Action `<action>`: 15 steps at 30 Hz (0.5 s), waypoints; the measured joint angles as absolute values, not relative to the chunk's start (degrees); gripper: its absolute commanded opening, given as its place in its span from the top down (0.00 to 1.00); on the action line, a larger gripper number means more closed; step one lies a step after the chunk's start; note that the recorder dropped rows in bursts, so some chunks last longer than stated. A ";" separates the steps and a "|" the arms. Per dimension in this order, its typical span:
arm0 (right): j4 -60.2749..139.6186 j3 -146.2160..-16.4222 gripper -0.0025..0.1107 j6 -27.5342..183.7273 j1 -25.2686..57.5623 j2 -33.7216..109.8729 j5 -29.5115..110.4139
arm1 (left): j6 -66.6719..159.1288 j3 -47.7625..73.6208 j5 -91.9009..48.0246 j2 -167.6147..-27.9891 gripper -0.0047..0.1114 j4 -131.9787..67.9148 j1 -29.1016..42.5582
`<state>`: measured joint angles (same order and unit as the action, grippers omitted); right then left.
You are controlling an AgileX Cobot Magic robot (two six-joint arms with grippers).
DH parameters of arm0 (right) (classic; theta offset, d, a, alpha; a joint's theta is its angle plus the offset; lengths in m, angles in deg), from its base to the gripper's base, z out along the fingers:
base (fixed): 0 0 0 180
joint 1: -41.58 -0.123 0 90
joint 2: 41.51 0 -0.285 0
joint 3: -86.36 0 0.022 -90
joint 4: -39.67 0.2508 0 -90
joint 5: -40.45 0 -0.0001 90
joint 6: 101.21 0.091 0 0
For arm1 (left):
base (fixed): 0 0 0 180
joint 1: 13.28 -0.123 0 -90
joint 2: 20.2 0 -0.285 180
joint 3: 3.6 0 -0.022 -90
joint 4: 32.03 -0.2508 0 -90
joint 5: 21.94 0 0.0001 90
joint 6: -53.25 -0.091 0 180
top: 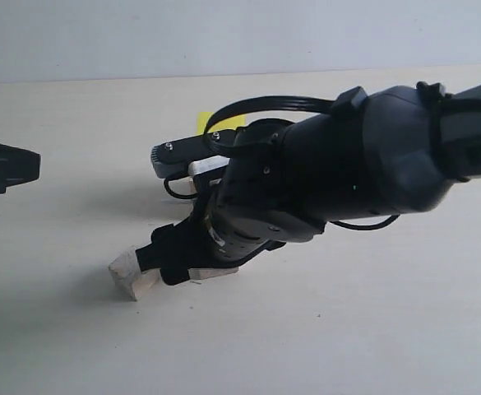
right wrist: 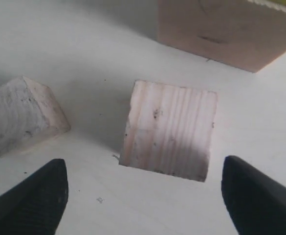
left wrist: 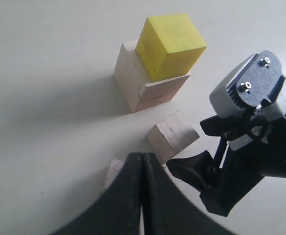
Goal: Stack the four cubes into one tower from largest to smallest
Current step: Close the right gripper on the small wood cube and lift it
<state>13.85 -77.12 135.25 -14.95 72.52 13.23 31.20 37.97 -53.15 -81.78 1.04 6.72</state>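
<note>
The bright yellow cube [left wrist: 169, 44] rests on the largest pale wood cube [left wrist: 143, 88]; they are the only two blocks of the tower. On the table in front of them lies the small plain wood cube [right wrist: 169, 129], and beside it the smallest greyish cube [right wrist: 23, 115]. My right gripper [right wrist: 145, 198] is open just above the table, its fingertips [right wrist: 35, 200] wide apart, with the small wood cube just ahead of the gap. My left gripper [left wrist: 143, 156] is shut and empty, off to the left [top: 14, 164]. In the exterior view my right arm hides most of the stack; only a yellow corner [top: 224, 122] shows.
The pale tabletop [top: 347, 329] stretches around the blocks. My right arm [top: 347, 164] reaches across the middle from the right. The greyish cube [top: 129, 276] lies close beside my right gripper's fingers [top: 166, 251].
</note>
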 measured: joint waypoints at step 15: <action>12.04 -77.12 0.26 138.34 -13.64 73.96 14.89 | 31.20 37.97 -53.22 -81.78 0.96 1.04 6.72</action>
